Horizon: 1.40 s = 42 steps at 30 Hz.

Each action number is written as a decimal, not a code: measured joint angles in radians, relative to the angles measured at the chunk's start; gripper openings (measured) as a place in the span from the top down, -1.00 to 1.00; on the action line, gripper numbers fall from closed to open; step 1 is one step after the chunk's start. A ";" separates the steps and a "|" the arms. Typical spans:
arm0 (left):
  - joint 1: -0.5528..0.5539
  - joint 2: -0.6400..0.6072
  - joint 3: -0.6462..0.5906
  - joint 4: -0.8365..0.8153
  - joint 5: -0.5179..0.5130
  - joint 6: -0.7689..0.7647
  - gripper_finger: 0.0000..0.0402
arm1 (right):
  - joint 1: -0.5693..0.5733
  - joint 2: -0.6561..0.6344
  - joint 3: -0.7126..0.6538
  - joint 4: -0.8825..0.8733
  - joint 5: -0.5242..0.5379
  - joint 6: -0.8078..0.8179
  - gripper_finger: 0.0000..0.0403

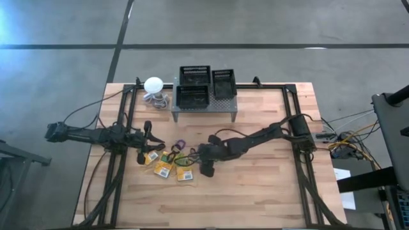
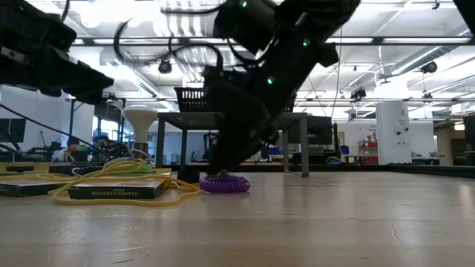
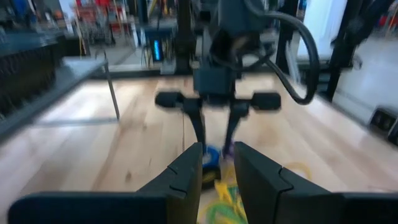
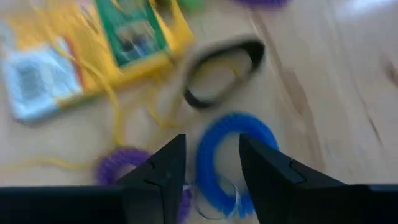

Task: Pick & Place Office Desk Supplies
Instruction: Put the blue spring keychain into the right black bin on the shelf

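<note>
From above I can't sort the small rings by the flat boxes (image 1: 164, 167); my right arm covers some. On the right wrist camera the blue ring (image 4: 231, 163) is smeared, partly behind my fingers (image 4: 163, 171).

**Desk supplies clustered left of centre**

In the high view, several yellow-and-green flat boxes (image 1: 165, 168) lie flat in a loose cluster left of centre, tangled with thin rubber bands (image 2: 119, 174). A purple ring (image 2: 224, 183) lies flat beside them. A blue ring (image 4: 233, 155) lies near another purple ring (image 4: 118, 165). Black mesh trays (image 1: 193, 87) sit at upper centre.
</note>
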 joint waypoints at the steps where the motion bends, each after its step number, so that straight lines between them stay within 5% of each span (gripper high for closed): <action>1: 0.000 -0.003 0.000 0.000 0.000 0.000 0.53 | -0.003 0.011 0.022 -0.022 0.001 -0.001 0.31; 19: 0.000 0.072 0.000 0.000 0.000 0.001 0.53 | -0.019 -0.013 0.058 -0.209 -0.052 -0.005 0.91; 30: 0.000 0.088 0.000 0.000 0.000 0.001 0.53 | -0.013 -0.396 0.055 -0.194 -0.075 -0.207 0.89; 36: 0.000 0.095 0.000 0.001 -0.001 0.000 0.53 | -0.129 -0.580 0.062 -0.171 0.039 -0.205 0.89; 42: 0.000 0.095 0.000 0.004 -0.004 0.000 0.53 | -0.377 -0.616 0.079 -0.210 -0.077 -0.231 0.89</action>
